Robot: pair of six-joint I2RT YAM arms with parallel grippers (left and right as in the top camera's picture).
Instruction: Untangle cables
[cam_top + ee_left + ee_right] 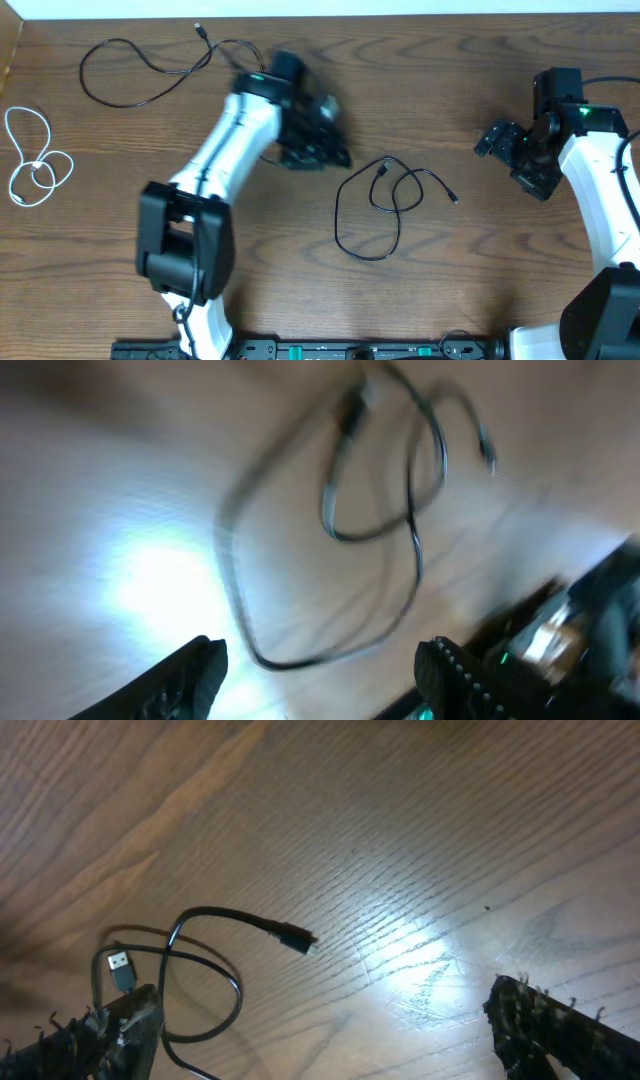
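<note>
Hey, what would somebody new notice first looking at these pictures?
Likely the black cable looped over itself in the middle of the table, with the left gripper and right gripper open and empty on either side. After that, the white cable coiled at the left edge and a second black cable at top left.

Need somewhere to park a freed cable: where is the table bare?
Bare table along the far edge between the left claw and right claw, and the near-left corner in front of the white cable. Crowded: mid-table, where the looped black cable lies beside the left claw.
</note>
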